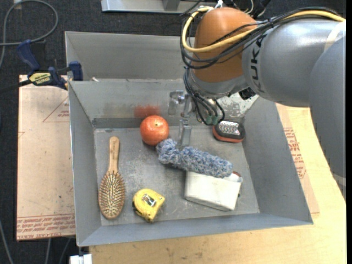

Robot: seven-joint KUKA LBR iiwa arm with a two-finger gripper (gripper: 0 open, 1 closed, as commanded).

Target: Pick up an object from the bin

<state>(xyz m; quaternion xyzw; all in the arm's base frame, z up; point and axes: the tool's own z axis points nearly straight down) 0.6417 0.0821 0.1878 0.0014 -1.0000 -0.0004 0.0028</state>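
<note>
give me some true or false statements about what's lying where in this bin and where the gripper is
1. The wooden hairbrush lies on the left side of the bin. True.
2. The yellow tape measure sits on the white folded pad. False: it lies on the bin floor beside the brush head.
3. The orange ball is left of the gripper. True.
4. The grey knitted piece lies against the left wall. False: it lies mid-bin, between ball and pad.

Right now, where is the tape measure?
The tape measure lies at the bin's front, between the hairbrush on the view's left and the white box on the right.
</note>
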